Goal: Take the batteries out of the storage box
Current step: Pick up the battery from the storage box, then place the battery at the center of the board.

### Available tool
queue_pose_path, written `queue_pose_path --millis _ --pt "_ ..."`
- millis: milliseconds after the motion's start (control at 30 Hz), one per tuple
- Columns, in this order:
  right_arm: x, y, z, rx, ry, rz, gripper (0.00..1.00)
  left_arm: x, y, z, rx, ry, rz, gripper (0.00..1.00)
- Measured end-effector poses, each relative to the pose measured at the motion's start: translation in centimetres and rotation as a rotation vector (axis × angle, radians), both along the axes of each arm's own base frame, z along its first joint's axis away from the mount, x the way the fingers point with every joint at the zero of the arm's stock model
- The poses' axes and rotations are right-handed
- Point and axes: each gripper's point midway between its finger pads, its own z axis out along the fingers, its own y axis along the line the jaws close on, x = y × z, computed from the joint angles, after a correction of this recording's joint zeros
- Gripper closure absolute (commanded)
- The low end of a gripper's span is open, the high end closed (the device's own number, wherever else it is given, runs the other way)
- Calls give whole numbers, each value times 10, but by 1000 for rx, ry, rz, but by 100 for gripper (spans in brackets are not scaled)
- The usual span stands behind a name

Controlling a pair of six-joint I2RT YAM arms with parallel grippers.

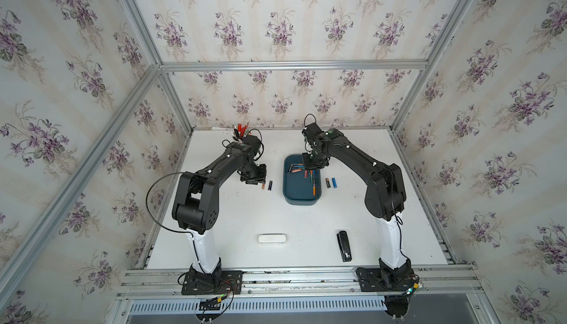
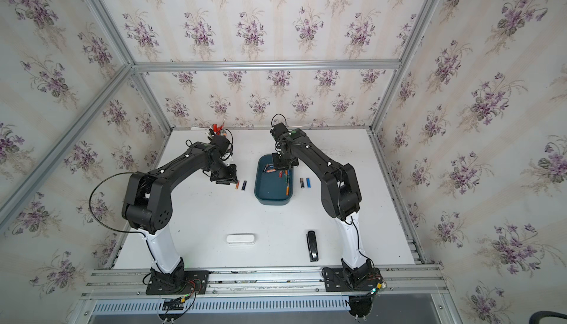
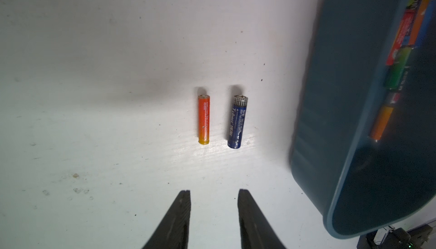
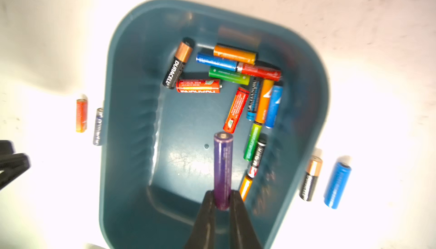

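In both top views the storage box (image 1: 296, 192) (image 2: 270, 192) sits on the table (image 1: 245, 215), batteries (image 1: 296, 170) inside; left wrist view: the left gripper (image 3: 213, 192) hangs parted and empty near an orange battery (image 3: 204, 120) and a dark blue battery (image 3: 237, 121) beside the box; right wrist view: the right gripper (image 4: 221, 194) clamps a purple battery (image 4: 223, 163) over the box.

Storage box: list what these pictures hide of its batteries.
Both top views: right tool covers batteries in the teal-blue plastic storage box; labels too small.
Left wrist view: picture edge cuts the box; its wall hides batteries.
Right wrist view: tool fingers hide one end of the purple cylindrical battery.
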Motion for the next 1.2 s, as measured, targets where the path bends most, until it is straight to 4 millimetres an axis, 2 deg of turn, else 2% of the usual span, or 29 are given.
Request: queue_pose_path --millis 133,267,400,500,600,767,1200 --pt "10 -33 22 5 -34 -65 87 3 -1 4 -4 -8 -1 61" --pt "6 -73 28 -24 -34 -109 88 3 -1 5 -5 -10 0 61" --pt "-10 -115 3 -85 25 -143 87 4 -1 6 -5 -12 0 61" --pt "-23 -137 -22 -128 76 -160 87 4 -1 6 -5 -11 0 61" --pt "-34 -145 -44 -144 116 -149 87 3 -1 6 -5 -9 0 60" --pt "-37 -149 -68 -155 137 -134 87 2 -1 6 -3 -6 0 60" --pt "-27 -148 -92 -156 149 -98 86 1 -1 3 -1 4 3 60"
